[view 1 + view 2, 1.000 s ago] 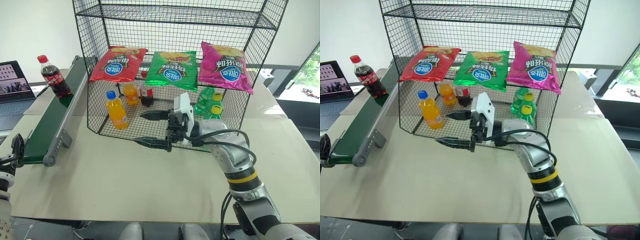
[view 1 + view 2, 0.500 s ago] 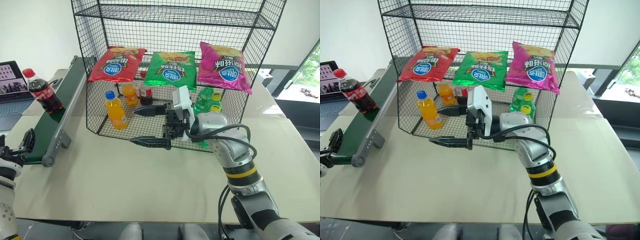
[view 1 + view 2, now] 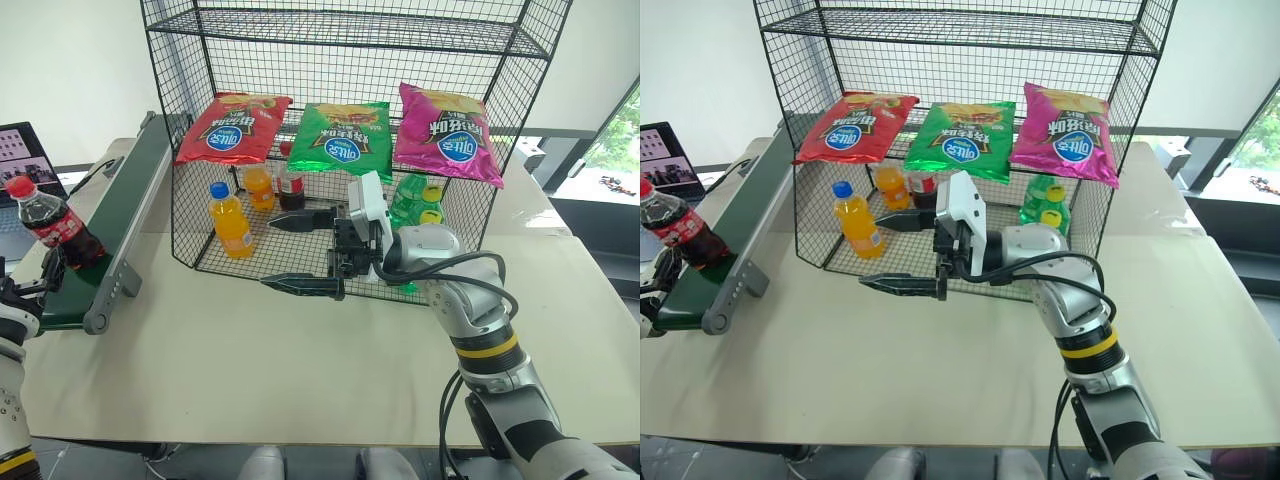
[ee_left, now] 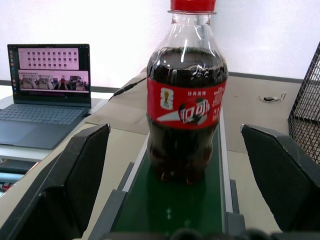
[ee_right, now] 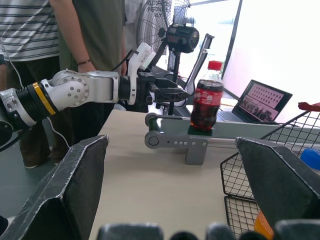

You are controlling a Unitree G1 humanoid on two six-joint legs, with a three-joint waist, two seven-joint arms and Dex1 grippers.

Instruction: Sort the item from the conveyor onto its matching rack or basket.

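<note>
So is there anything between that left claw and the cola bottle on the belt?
Nothing but bare green conveyor. In the left wrist view the cola bottle stands upright ahead of the open left claw, untouched by either finger.

You have the cola bottle [image 3: 50, 224] standing upright on the conveyor's [image 3: 128, 196] near end. The wire rack [image 3: 350, 130] stands right of the conveyor; a laptop [image 3: 22, 170] lies to its left.

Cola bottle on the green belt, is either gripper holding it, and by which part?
No. The red-capped plastic cola bottle stands free between the open left gripper fingers; the right gripper is open, empty.
</note>
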